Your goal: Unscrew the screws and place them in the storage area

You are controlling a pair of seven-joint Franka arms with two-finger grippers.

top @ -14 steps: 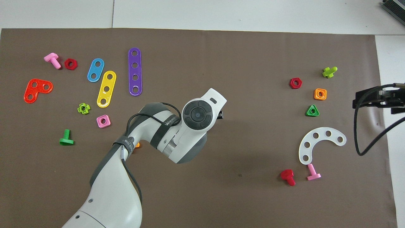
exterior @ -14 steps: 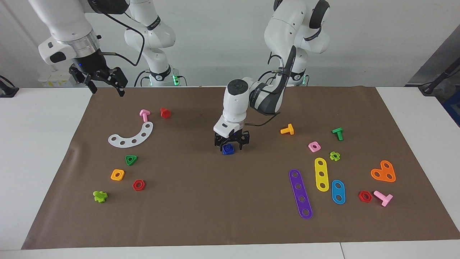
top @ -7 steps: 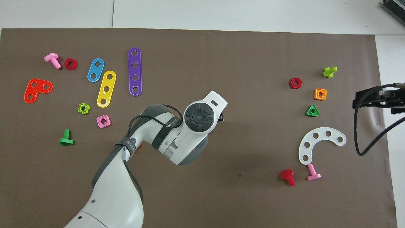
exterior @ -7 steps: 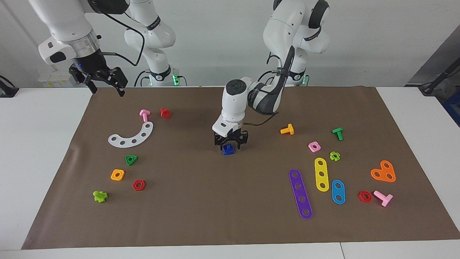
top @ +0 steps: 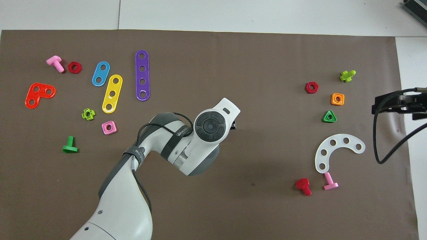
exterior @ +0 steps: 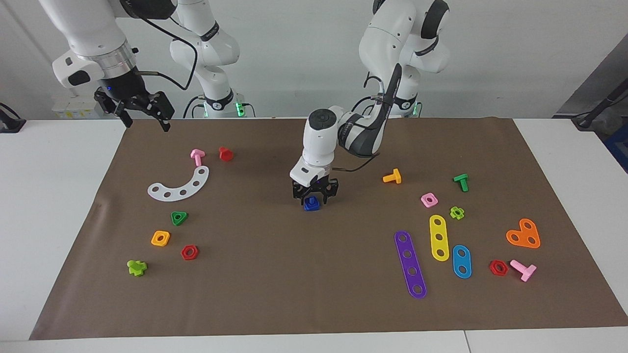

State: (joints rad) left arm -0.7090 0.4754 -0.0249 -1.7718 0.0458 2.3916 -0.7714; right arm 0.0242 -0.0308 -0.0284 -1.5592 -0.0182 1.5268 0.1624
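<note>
The dark-blue bolt (exterior: 310, 202) stands upright mid-mat on a blue base piece. My left gripper (exterior: 311, 197) reaches straight down over it and is starting to close around its top. In the overhead view the left wrist (top: 209, 126) hides the bolt. The storage area (exterior: 162, 206) lies toward the right arm's end of the mat. It holds the white curved strip (exterior: 179, 185), green triangle nut (exterior: 179, 217), orange square nut (exterior: 160, 238) and red hexagon nut (exterior: 189, 252). My right gripper (exterior: 143, 113) waits open and empty, raised over the mat's edge there.
A pink bolt (exterior: 197, 157), a red bolt (exterior: 225, 153) and a lime piece (exterior: 136, 267) lie by the storage area. Toward the left arm's end lie an orange bolt (exterior: 392, 176), a green bolt (exterior: 461, 182), purple (exterior: 410, 264), yellow and blue strips and an orange plate (exterior: 524, 234).
The left wrist has turned a little about its upright axis over the blue bolt and shifted slightly toward the right arm's end. The right arm has not moved.
</note>
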